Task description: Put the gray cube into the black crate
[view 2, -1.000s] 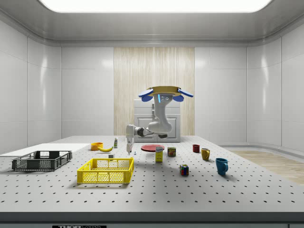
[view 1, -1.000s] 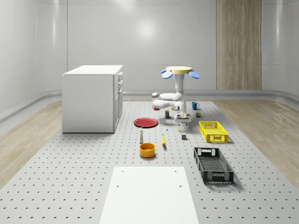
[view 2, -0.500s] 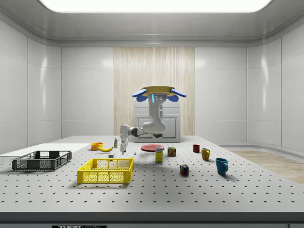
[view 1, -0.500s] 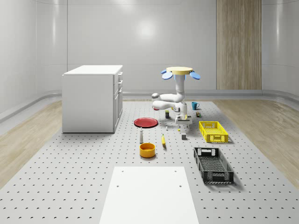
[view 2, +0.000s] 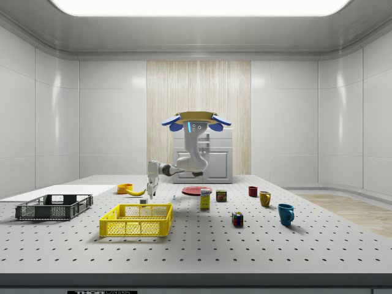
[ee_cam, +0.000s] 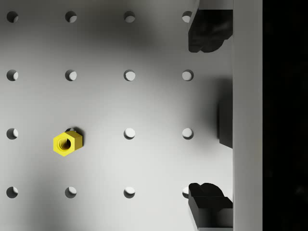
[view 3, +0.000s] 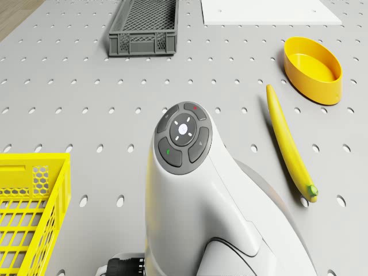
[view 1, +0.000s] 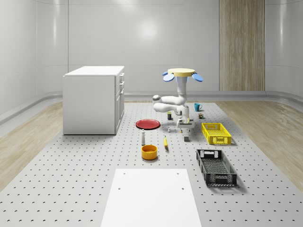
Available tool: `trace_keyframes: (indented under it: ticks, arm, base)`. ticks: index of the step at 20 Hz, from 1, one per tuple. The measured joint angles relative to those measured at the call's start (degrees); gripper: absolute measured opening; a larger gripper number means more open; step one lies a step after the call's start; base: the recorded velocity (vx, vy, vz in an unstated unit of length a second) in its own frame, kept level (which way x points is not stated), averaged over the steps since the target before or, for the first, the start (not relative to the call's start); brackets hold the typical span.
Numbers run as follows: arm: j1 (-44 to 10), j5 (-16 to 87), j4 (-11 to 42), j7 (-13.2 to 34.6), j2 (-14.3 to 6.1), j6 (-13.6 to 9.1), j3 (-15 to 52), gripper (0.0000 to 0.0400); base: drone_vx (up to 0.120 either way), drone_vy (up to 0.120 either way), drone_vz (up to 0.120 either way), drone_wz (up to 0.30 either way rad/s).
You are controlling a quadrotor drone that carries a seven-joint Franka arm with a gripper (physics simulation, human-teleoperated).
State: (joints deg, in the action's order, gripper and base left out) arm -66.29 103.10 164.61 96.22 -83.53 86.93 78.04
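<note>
Grey perforated table (view 1: 71, 179) carries everything. The drone (view 1: 182, 72) hovers well above it, over the patch between the red plate (view 1: 147, 124) and the yellow crate (view 1: 216, 133); the side view puts the drone (view 2: 192, 120) in front of the white cabinet (view 1: 92, 101). The white arm (view 3: 184, 190) hangs down and bends toward the crates. The gripper (view 1: 187, 135) points straight down, low over the table, just beside the yellow crate on the whole-scene view's left. In the side view the gripper (view 2: 150, 191) sits behind the yellow crate (view 2: 136, 219) and near the banana (view 2: 136, 192).

Gray cube (view 1: 187, 139) is on the table right under the gripper, well apart from the black crate (view 1: 216, 167), which lies nearer the camera, past the yellow one. In the wrist view the gripper (ee_cam: 208, 118) has its dark fingers (ee_cam: 209, 31) spread wide, gripping nothing. A dark block between them at the pale strip's edge is likely the cube (mostly hidden, can't confirm). A small yellow nut (ee_cam: 67, 143) lies off to one side on the table.

The drone view shows the banana (view 3: 290, 152), the yellow bowl (view 3: 312, 69), the black crate (view 3: 144, 26) and a corner of the yellow crate (view 3: 29, 207)
</note>
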Motion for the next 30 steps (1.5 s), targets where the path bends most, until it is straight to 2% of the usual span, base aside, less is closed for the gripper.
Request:
trace_keyframes:
  ticks: [12,27,30]
  arm:
    - [-0.3,-0.5,-0.1,0.2,-1.3,1.2,0.2,0.04]
    - [-1.2,5.9,-1.6,0.2,-2.6,4.8,-6.8,0.04]
    - [-1.2,6.3,-1.8,0.2,-2.6,5.0,-7.3,0.0327]
  base:
    - [0.12,-0.013,0.0,0.0]
    - [0.0,0.0,0.0,0.0]
    - [0.0,0.0,0.0,0.0]
